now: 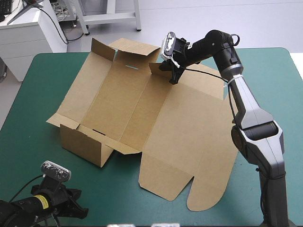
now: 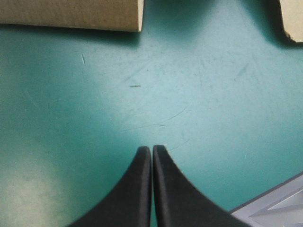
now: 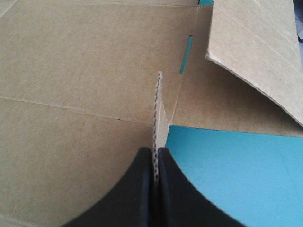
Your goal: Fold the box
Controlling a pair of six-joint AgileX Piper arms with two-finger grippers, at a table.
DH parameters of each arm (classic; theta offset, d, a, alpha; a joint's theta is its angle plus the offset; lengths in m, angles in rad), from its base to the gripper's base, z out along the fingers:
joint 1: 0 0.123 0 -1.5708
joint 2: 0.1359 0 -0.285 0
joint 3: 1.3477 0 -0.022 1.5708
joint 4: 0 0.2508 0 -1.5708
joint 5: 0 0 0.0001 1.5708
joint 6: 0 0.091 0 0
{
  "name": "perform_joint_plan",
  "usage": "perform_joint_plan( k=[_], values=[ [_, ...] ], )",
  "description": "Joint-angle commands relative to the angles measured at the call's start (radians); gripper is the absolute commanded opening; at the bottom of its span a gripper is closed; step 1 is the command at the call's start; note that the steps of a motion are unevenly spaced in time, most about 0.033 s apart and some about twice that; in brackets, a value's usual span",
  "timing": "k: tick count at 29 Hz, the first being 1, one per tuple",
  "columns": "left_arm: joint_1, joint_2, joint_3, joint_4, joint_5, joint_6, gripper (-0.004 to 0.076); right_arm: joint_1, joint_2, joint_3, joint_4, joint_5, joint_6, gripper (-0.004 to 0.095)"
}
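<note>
At the near left corner of the desk (image 1: pixel 28 94) the left jaws hang pressed together with nothing between them, above a bare stretch of it. The box (image 1: pixel 137 104) lies ahead of them, and its nearest raised wall (image 1: pixel 83 144) is near but apart. The box takes up the desk's middle, mostly a flat brown sheet. Its long axis runs askew from the far left toward the near right, where the rounded lid panel (image 1: pixel 189 156) lies flat. At the box's far edge, right of centre, the right jaws are pinched all but closed on a small flap (image 3: pixel 157 109), which stands on edge between them. That arm is plainly the nearer to the work. The next move likely turns on swinging this flap inward over the base. The lifted far panel (image 3: pixel 255 52) just beside it could get in the way.
</note>
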Motion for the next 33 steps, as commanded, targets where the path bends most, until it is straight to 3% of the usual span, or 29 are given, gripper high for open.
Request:
perform_joint_plan(
  k=[1, 29, 33],
  values=[
    [-0.007, 0.007, -0.028, -0.014, -0.043, -0.001, -0.0008, 0.021, -0.071, -0.032, 0.056, 0.005, -0.053, -0.0020],
    [-0.007, 0.007, -0.028, -0.014, -0.043, -0.001, -0.0008, 0.175, -0.070, 0.089, 0.045, 0.005, -0.162, -0.0020],
    [-0.007, 0.007, -0.028, -0.014, -0.043, -0.001, -0.0008, 0.175, -0.070, 0.089, -0.025, 0.005, -0.182, -0.0020]
  ],
)
